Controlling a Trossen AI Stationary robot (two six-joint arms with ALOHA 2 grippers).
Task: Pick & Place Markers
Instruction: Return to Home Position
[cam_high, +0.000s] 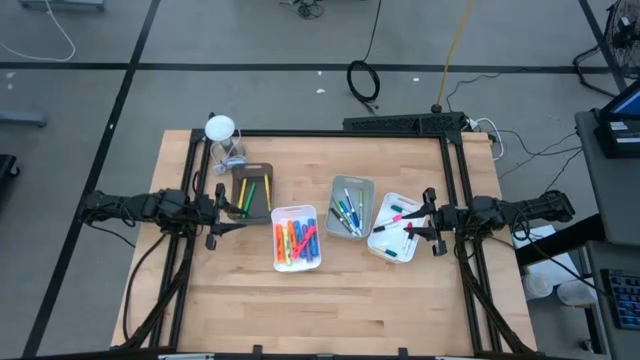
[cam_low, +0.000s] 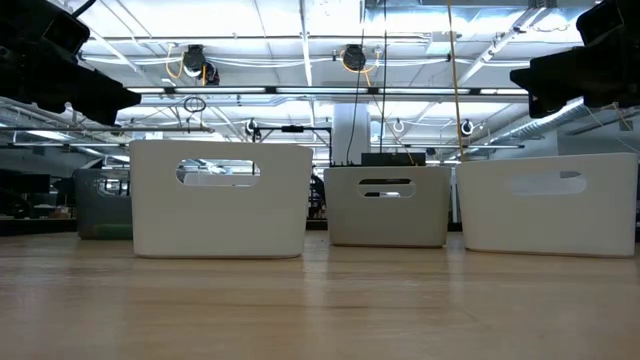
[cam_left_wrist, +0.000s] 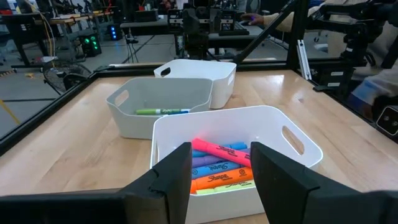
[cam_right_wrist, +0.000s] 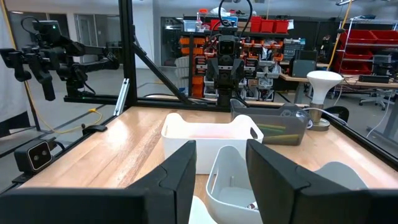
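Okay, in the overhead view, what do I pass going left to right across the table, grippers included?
left gripper, open → brown tray → left white bin holding highlighters → grey bin → right white bin → right gripper, open.

Grey floor (cam_high: 250, 40) crossed by dark lines (cam_high: 300, 67), bright ceiling lights (cam_low: 280, 20), perhaps red shelving bins (cam_right_wrist: 367, 43) beyond.
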